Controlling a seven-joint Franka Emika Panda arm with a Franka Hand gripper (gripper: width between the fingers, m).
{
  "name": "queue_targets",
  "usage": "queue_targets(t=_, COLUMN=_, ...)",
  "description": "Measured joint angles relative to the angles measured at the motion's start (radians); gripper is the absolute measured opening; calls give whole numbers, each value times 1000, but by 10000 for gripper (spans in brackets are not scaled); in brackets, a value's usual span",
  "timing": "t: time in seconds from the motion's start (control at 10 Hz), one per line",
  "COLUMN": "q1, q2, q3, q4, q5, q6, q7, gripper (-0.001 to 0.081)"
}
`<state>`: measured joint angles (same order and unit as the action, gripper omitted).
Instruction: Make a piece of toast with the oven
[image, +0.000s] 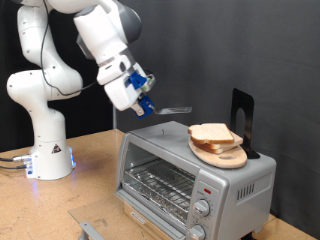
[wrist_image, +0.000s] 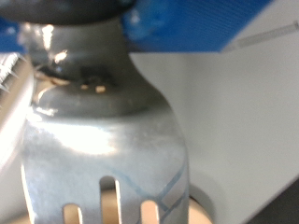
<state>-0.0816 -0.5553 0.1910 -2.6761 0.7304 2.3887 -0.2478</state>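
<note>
- One gripper (image: 143, 92) hangs above the oven (image: 190, 170), fingers clenched on a dark-handled spatula (image: 160, 107) whose flat blade juts toward the exterior view's right.
- Wrist view: slotted metal blade (wrist_image: 103, 140) fills the frame.
- Slices of toast (image: 212, 135) rest stacked on a round wooden board (image: 222, 155) atop the oven.
- Oven door is open.

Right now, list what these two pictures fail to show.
- Gripper, exterior view: too small; how its jaws stand around the spatula is unclear.
- Wrist view: the spatula's blade fills the frame, blurred, hiding nearly everything below it.
- Oven, exterior view: bottom cut off by the picture's edge.
- Toast on the wooden board: the number of slices is unclear.
</note>
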Motion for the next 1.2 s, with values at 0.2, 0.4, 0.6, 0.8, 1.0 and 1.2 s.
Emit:
queue_targets(t=0.2, q1=-59, q2=-25, q3=-33, q4=-23, q5=-70, q6=-50, q7=-1, gripper=389)
queue_targets(t=0.4, q1=-94, q2=-41, q3=-58, q4=-47, q5=-109, q6=-71, q7=-21, gripper=389)
queue_targets(t=0.6, q1=-93, q2=-37, q3=-54, q4=-45, q5=-114, q6=-83, q7=-16, gripper=389)
queue_targets(t=0.8, q1=-97, q2=-6, q3=-45, q4=-24, q5=-150, q6=-100, q7=19, gripper=389)
queue_targets(t=1.0, q1=-99, q2=50, q3=-35, q4=11, q5=-161, q6=-81, q7=40, gripper=389)
queue_targets(t=1.2, q1=-99, q2=98, q3=-30, q4=43, q5=-161, q6=-46, q7=39, gripper=389)
